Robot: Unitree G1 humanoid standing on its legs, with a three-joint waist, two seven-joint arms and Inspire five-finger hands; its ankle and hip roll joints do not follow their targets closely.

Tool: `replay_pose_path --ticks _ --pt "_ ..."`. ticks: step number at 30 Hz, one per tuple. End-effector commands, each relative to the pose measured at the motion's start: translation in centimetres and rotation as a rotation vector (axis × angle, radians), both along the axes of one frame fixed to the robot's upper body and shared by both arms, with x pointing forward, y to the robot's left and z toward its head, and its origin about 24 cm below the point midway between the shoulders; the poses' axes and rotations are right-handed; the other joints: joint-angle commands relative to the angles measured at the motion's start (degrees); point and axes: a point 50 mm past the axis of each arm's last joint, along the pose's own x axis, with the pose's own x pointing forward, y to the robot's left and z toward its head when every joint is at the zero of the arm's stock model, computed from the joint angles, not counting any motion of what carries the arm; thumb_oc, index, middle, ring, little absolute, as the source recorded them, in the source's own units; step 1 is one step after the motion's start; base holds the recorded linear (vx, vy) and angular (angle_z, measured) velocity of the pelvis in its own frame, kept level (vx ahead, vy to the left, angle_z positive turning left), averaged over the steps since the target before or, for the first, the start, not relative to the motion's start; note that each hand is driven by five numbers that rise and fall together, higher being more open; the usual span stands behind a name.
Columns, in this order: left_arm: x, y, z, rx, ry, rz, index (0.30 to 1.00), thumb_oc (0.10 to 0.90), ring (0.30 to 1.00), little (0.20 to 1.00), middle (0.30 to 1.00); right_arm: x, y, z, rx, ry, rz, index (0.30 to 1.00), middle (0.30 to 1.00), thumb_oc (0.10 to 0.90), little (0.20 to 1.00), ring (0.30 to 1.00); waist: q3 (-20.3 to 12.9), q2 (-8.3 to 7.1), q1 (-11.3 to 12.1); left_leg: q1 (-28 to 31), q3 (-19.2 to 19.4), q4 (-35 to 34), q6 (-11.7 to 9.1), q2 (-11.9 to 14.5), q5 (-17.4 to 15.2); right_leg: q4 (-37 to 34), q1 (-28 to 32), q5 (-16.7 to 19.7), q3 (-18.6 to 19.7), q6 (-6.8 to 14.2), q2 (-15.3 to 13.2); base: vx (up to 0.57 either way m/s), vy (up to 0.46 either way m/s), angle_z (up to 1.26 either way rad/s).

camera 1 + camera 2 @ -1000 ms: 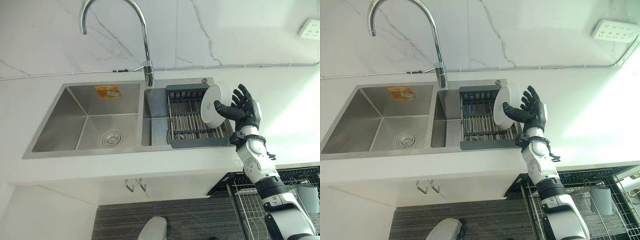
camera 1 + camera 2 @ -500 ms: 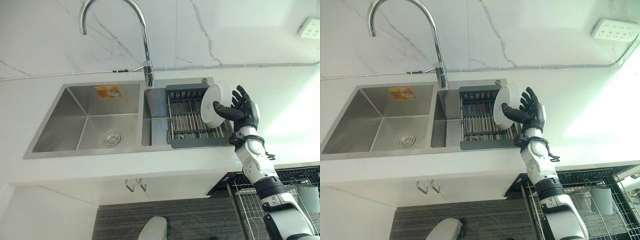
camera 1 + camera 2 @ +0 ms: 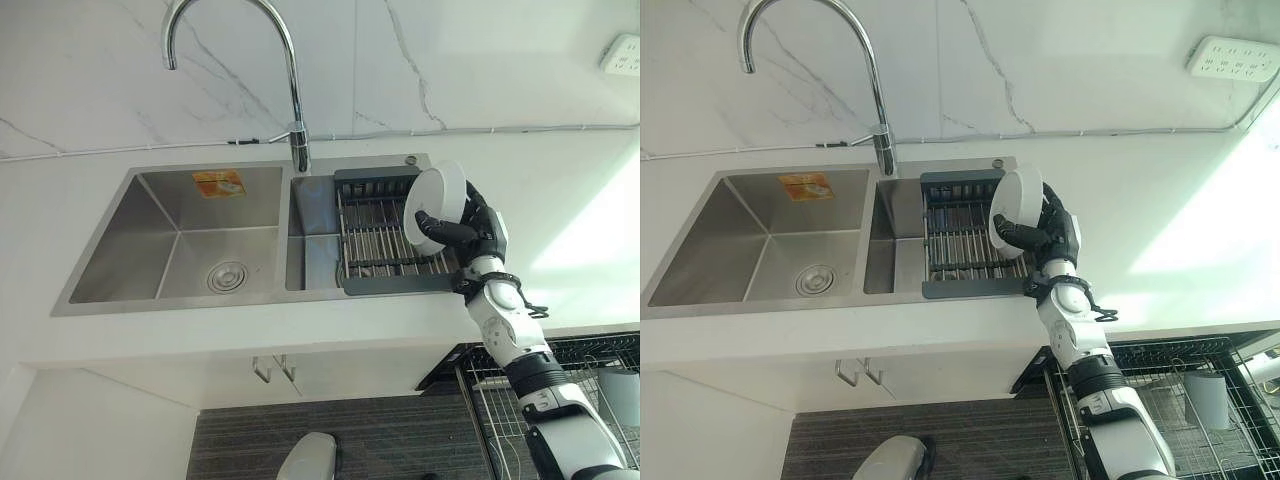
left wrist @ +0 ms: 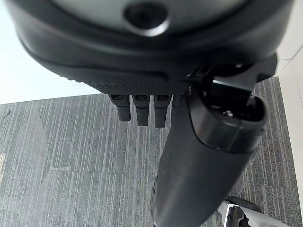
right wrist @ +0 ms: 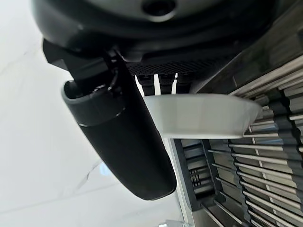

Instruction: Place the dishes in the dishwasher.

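One white plate [image 3: 436,207] stands on edge over the drying rack [image 3: 385,248] in the sink [image 3: 180,240], between the right hand's [image 3: 478,232] open thumb and fingers. Left hand [image 4: 142,71] hangs relaxed above the floor [image 4: 71,165].

Brushed steel sink [image 3: 150,240], glossy white plate [image 3: 437,203] (marble-look wall [image 3: 450,60]).

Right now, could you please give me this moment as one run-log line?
right hand: open around plate | plate: on edge over rack in sink | left hand: idle over floor | dishwasher: plate not loaded

No legible text — orange sticker [image 3: 218,182] in the sink [image 3: 120,250] unreadable
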Motion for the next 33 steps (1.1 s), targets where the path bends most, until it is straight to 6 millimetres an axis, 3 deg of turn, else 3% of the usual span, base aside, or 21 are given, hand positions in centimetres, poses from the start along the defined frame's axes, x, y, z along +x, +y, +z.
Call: replay_pose_path --ticks 1,10,20,27,33 --pt "-2.6 2.6 0.9 0.077 0.13 -0.053 0.9 0.8 0.9 0.9 0.9 1.6 0.3 6.7 -0.003 -0.24 0.02 0.3 0.3 0.4 0.3 0.3 -1.48 -0.21 2.15 -0.93 -4.41 -7.0 -3.74 -0.57 1.27 2.35 4.82 -9.17 3.0 4.26 -1.74 0.0 0.0 0.0" --pt "-2.4 2.5 0.8 0.061 0.12 -0.071 0.9 0.8 0.9 0.9 0.9 1.6 -0.4 8.8 -0.113 -0.343 -0.118 0.3 0.3 0.4 0.3 0.3 -0.9 0.61 2.79 -1.81 -5.0 -7.0 -3.77 -0.99 1.8 2.35 4.61 -9.04 2.79 4.24 -1.98 -0.01 0.013 0.03" --pt "-2.7 2.4 0.8 0.053 0.118 -0.079 0.9 0.8 0.9 0.9 0.9 1.2 0.2 8.6 -0.096 -0.393 -0.106 0.3 0.3 0.4 0.3 0.3 -0.87 0.67 2.49 -1.42 -4.39 -7.0 -3.9 -0.34 1.81 2.35 4.78 -9.12 2.94 4.07 -1.73 -0.01 -0.002 0.04" --pt "-2.8 2.6 0.8 0.064 0.107 -0.086 0.9 0.8 0.9 0.9 0.9 -0.5 2.0 11.3 0.026 -0.631 -0.017 0.3 0.3 0.4 0.3 0.3 -1.32 -0.31 1.31 -0.82 -2.72 -7.0 -4.03 0.94 1.44 2.35 4.19 -9.27 3.76 3.95 -0.96 -0.07 -0.051 -0.1" --pt "-2.6 2.5 0.7 0.085 0.089 -0.078 0.9 0.8 0.9 0.9 0.9 -3.1 3.4 12.6 0.195 -0.782 0.107 0.3 0.3 0.4 0.3 0.3 -1.97 -2.01 -1.8 0.22 0.16 -7.0 -4.13 2.74 0.63 2.35 2.24 -9.01 6.14 3.52 0.18 -0.09 -0.08 -0.26"
